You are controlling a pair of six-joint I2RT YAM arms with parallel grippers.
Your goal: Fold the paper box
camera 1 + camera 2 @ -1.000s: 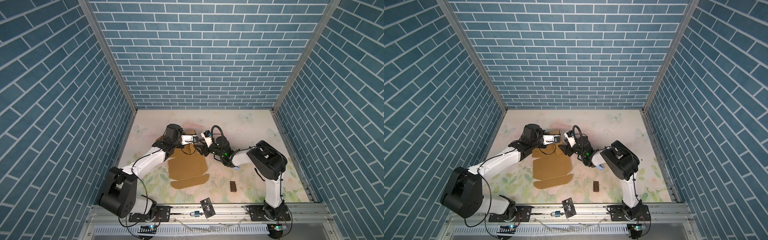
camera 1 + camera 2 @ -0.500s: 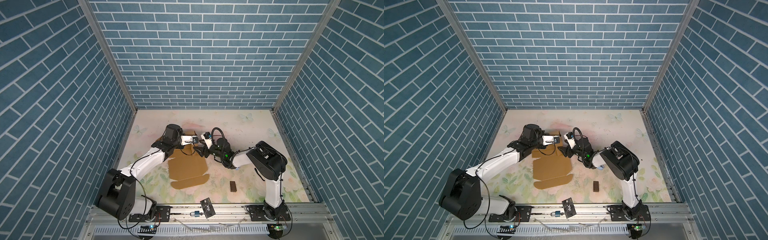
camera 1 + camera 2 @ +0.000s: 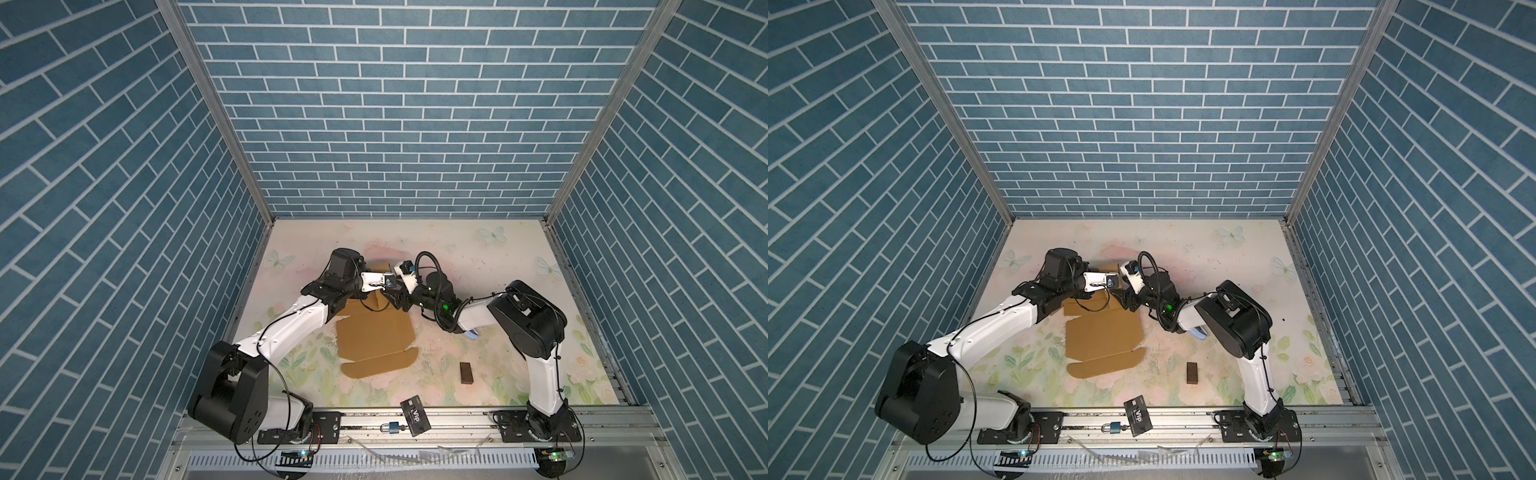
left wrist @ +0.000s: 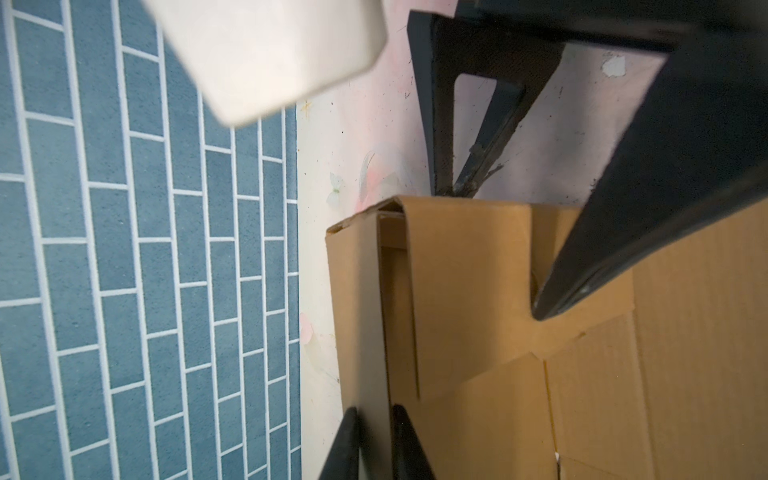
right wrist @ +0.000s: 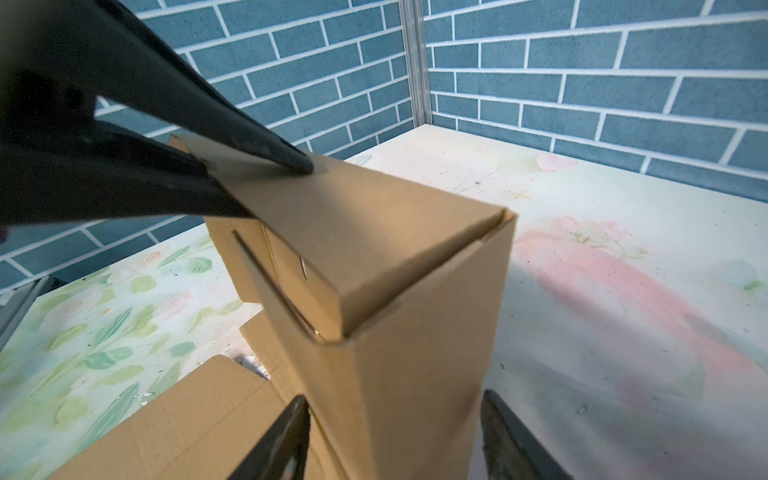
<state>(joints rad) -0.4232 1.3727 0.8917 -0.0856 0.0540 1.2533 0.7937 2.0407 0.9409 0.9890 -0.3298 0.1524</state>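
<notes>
The left gripper [image 4: 374,409] is almost closed, pinching a thin raised flap of the box [image 3: 374,336]. Just beside it, the right gripper [image 5: 395,397] stands about half open and clamps the upright folded wall, a finger against each face. The remaining cardboard lies flat beneath both.

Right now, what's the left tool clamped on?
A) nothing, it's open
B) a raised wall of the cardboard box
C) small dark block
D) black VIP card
B: in the left wrist view the left tool pinches a standing wall of the paper box between its fingers.
</notes>
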